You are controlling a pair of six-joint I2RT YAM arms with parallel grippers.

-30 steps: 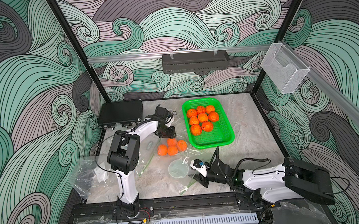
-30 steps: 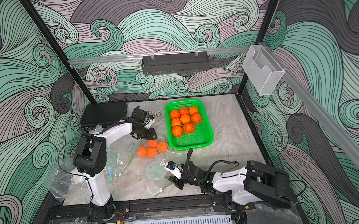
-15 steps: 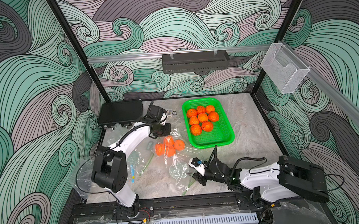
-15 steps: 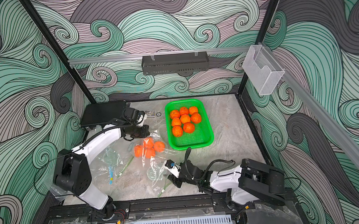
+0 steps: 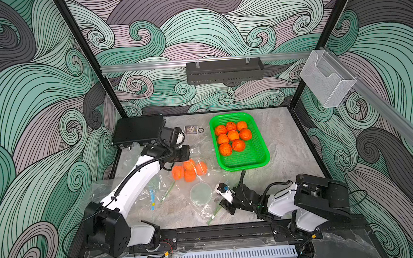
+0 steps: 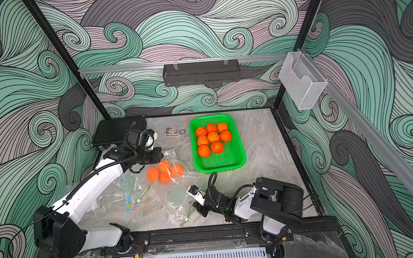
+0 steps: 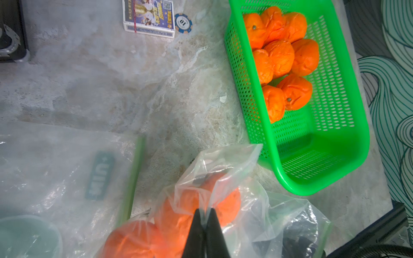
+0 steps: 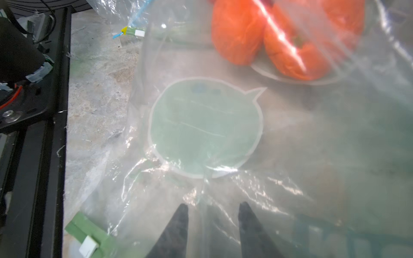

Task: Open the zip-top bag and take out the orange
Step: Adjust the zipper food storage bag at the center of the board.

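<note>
The clear zip-top bag lies mid-table, its green zip strip toward the front. Several oranges bunch inside its far end. My left gripper is shut on a raised fold of the bag's film just above the oranges; its tips pinch the plastic. My right gripper sits at the bag's front end. In the right wrist view its fingers stand apart, veiled by film, facing the green label and the oranges.
A green basket with several oranges stands right of the bag. Other clear bags lie at the left, under my left arm. A card box, a poker chip and a black case sit at the back.
My left arm's elbow has dropped and swung toward the front left, its gripper now pinching the bag. The oranges have slid slightly left. My right gripper has barely moved.
</note>
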